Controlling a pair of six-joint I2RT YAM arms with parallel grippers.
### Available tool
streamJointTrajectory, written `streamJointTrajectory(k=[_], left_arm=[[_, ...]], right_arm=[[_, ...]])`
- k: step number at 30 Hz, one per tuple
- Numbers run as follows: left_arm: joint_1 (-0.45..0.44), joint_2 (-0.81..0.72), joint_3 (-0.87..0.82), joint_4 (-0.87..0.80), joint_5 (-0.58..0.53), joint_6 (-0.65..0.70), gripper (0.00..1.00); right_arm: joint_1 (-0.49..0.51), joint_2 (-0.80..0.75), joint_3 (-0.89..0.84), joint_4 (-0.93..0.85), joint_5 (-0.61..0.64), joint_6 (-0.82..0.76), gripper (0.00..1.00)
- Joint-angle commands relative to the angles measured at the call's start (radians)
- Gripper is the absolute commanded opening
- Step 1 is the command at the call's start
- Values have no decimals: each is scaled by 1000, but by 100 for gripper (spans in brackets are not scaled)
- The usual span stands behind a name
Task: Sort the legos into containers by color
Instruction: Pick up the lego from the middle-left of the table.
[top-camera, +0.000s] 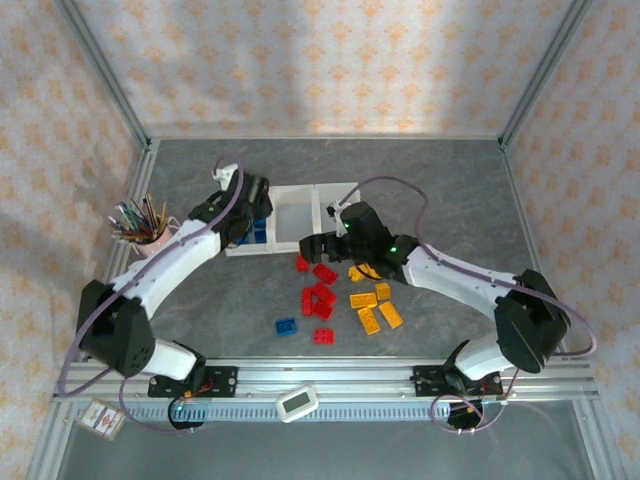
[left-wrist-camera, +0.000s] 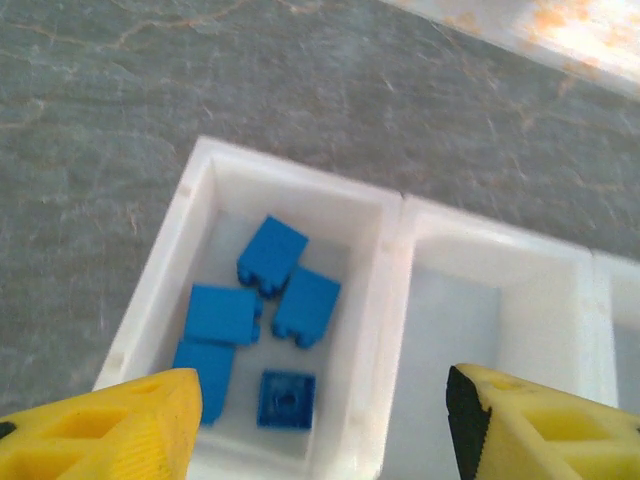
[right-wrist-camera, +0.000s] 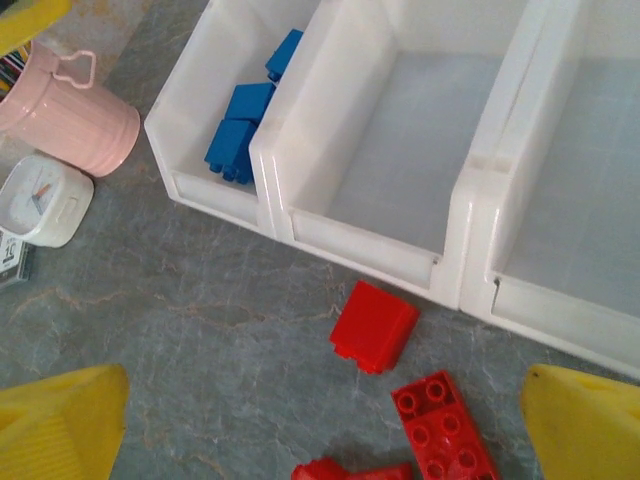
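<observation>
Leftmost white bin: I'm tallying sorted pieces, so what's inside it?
Five small blue studded plastic bricks lie in the translucent white rectangular bin; a yellow finger of the left gripper covers part of one and the bin's near corner.

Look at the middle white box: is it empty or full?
Empty. The middle bin shows a bare floor, while the bin beside it holds blue legos.

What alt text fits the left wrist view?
Five blue legos lie in the end bin of a white row on a grey table. The left claw hangs open above it, yellow fingers apart, holding nothing.
</observation>
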Motion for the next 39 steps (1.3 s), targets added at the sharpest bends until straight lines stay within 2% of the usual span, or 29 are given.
streamJointTrajectory(k=[1, 11, 16, 20, 27, 39], left_arm=[[-69, -93, -95, -115, -22, -80, 69], [-398, -324, -361, -253, 48, -428, 74], [-558, -325, -425, -263, 70, -584, 78], [-633, -255, -442, -170, 110, -613, 83], [-667, -118, -442, -152, 113, -632, 83], [-686, -78, -494, -78, 156, -627, 75]], right_arm=[[-4, -50, -51, -47, -21, -12, 100], [54, -157, -233, -11, -60, 24, 100], [78, -187, -324, 59, -37, 45, 100], [77, -194, -362, 89, -3, 57, 100], [76, -214, -378, 91, 22, 56, 100], [68, -207, -375, 94, 22, 62, 100]])
